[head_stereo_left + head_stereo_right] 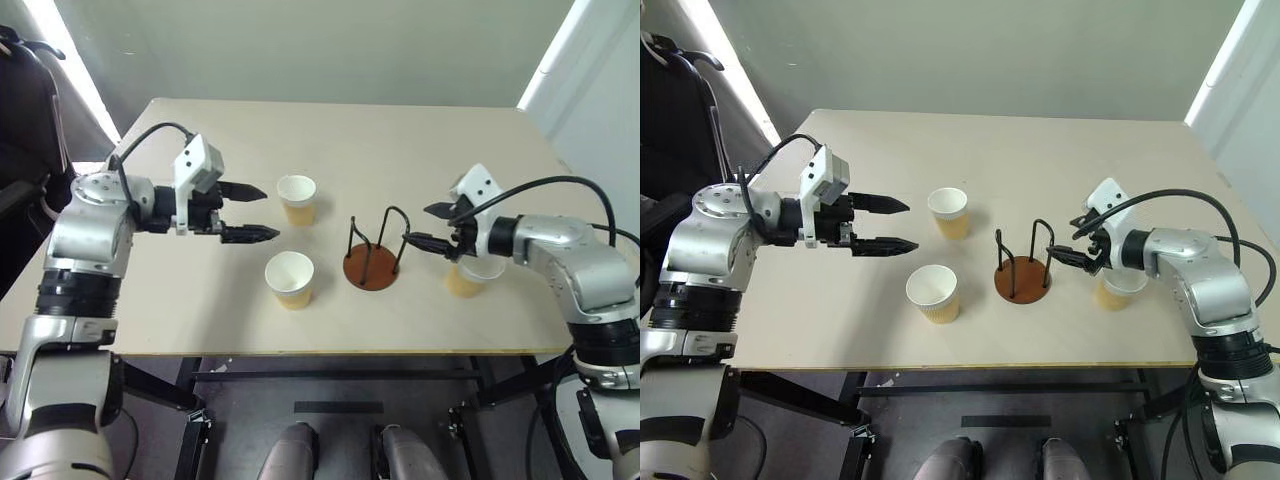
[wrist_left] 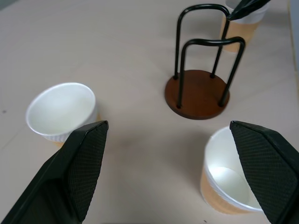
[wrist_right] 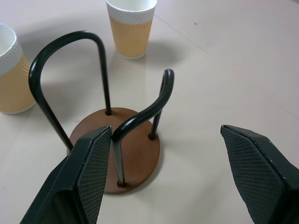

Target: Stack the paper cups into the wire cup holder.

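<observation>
Now your table (image 1: 200,310) carries everything: with the wire cup holder (image 1: 372,262) as the clock's centre, one paper cup (image 1: 297,199) stands upright at about ten o'clock, a second (image 1: 290,278) at about nine, and a third (image 1: 470,277) at three, partly hidden under your right arm. Your left gripper (image 1: 256,213) hangs above the table at nine o'clock beyond those two cups, fingers spread wide with nothing between them. Your right gripper (image 1: 428,226) sits at three o'clock, just beside the holder's wire loops, jaws parted and empty, and the holder itself has no cup in it.
</observation>
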Controlling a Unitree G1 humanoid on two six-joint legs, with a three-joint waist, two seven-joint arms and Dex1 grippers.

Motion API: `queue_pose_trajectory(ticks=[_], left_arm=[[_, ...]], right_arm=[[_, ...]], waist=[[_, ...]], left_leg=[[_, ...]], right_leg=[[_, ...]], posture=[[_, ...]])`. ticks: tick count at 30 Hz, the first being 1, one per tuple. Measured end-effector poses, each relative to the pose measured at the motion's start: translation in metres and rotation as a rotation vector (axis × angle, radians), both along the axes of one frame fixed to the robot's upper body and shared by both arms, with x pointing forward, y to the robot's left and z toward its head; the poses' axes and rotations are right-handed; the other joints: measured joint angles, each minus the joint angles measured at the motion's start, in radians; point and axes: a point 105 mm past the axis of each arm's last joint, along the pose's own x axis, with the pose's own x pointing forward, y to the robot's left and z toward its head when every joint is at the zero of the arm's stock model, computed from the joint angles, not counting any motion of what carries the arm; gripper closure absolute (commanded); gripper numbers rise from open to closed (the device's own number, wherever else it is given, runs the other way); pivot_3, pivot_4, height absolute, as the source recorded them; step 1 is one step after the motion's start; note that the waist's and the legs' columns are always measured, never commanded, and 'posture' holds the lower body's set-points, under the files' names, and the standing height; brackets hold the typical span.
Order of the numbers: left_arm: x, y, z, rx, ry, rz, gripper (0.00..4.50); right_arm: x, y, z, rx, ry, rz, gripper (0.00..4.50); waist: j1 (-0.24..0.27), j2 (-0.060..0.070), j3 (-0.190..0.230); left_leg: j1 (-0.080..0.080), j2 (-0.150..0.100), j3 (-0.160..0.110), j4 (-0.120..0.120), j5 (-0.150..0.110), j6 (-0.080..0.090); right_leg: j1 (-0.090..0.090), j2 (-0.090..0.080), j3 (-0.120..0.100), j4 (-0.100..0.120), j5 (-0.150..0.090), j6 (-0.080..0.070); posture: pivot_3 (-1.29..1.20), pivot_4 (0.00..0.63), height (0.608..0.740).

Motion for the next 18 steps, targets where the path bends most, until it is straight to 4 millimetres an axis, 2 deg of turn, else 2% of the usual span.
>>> queue_pose_trajectory(ticks=[7, 10, 14, 18], left_arm=[[0.001, 0.001, -0.001, 0.011, -0.006, -0.001, 0.0], [-0.002, 0.0, -0.001, 0.017, 0.006, -0.022, 0.0], [-0.01, 0.002, 0.0, 0.057, 0.026, -0.068, 0.0], [-0.022, 0.001, 0.011, 0.069, 0.05, -0.123, 0.0]], right_arm=[[-0.001, 0.003, 0.013, 0.006, -0.04, 0.018, 0.74], [-0.006, 0.008, 0.023, 0.071, -0.028, 0.062, 0.74], [-0.025, 0.018, 0.056, 0.169, -0.058, 0.186, 0.74], [-0.042, 0.026, 0.062, 0.194, -0.02, 0.292, 0.74]], waist=[[0.0, 0.0, 0.0], [-0.001, 0.0, 0.0], [-0.001, 0.0, 0.0], [0.0, 0.0, 0.0]], left_leg=[[0.0, 0.0, 0.0, 0.0, 0.0, 0.0], [-0.001, 0.0, 0.0, 0.0, 0.0, 0.0], [-0.001, 0.0, 0.0, -0.001, 0.0, 0.0], [-0.002, 0.0, 0.0, 0.0, 0.0, 0.0]], right_leg=[[0.0, 0.0, 0.0, 0.0, 0.0, 0.0], [0.0, 0.0, 0.0, 0.0, 0.0, 0.0], [-0.001, 0.001, 0.0, 0.0, -0.001, -0.001], [-0.001, 0.001, 0.0, -0.001, -0.004, -0.006]], posture=[[0.0, 0.15, 0.74], [0.0, 0.15, 0.74], [0.0, 0.15, 0.74], [0.0, 0.15, 0.74]])
